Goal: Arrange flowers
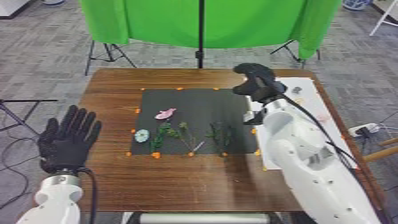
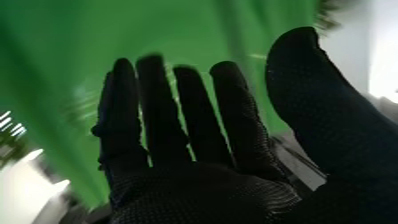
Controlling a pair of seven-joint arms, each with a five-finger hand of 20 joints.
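Green cloth hangs beyond the brown counter, which bears a dark mat. The right hand, fingers straight and apart, is far right; the left hand is spread at left. On the near mat, the leafy sprig runs near to far, tips far, probably light, bendy, best pinched mid-stem. The pink flower looks delicate.

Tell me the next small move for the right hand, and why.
I'd ease the right hand leftward and down toward the pink flower on the dark mat. Its fingers are straight and hold nothing, it is raised near the mat's far right corner, and that flower lies apart from the green stems, so it looks the simplest to pick up.
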